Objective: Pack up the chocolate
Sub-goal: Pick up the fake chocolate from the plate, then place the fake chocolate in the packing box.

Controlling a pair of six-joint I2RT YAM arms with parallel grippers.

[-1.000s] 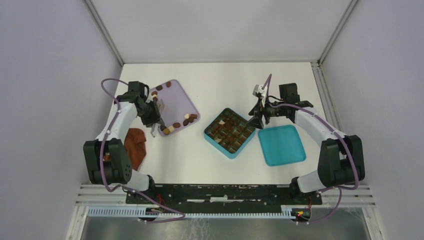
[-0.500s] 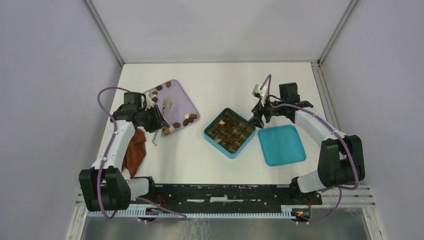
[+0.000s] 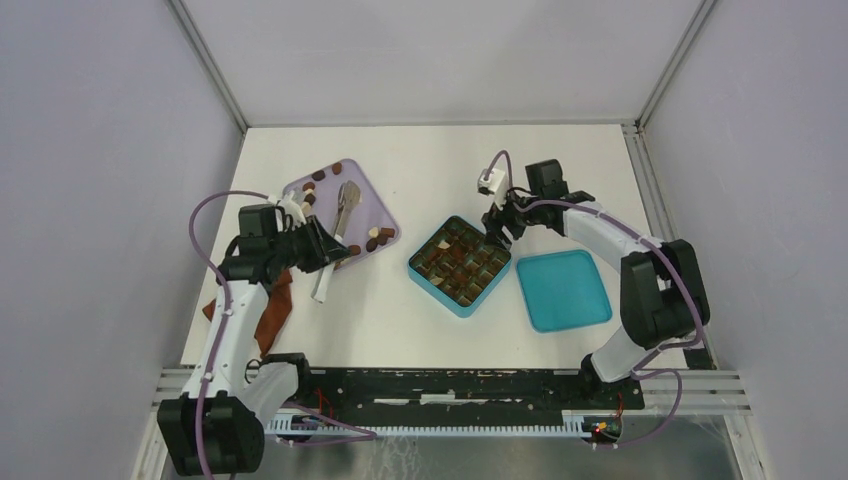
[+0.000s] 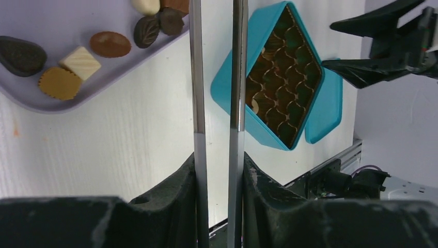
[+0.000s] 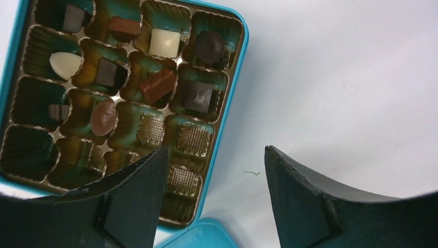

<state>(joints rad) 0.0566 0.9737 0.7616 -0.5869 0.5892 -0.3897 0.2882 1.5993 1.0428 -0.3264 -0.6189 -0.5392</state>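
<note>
Your left gripper (image 4: pixel 219 156) is clamped on steel tongs (image 3: pixel 346 200), both blades pinched between its fingers. In the top view one end of the tongs reaches over the middle of the tray (image 3: pixel 372 203). The other end juts past the tray's near edge over bare table (image 3: pixel 430 170).

The chocolate (image 4: pixel 109 44) is in two places. Some pieces lie loose on the tray, most bunched along its near rim and a few at its far corner. The rest sit in the cells of the box (image 3: pixel 435 293).

Your right gripper (image 5: pixel 216 151) hangs with its jaws apart and nothing between them. It straddles the box's right rim, one finger over the cells and the other over table. The cells nearest that finger are open, while the far rows are mostly filled.

The lid (image 3: pixel 563 290) lies flat at the box's right corner, so close that you cannot tell whether the two touch. A strip of bare table separates the tray from the box, and a wider stretch runs from the box to the far edge. The cloth (image 3: pixel 268 310) is bunched by the left edge, beside your left arm.
</note>
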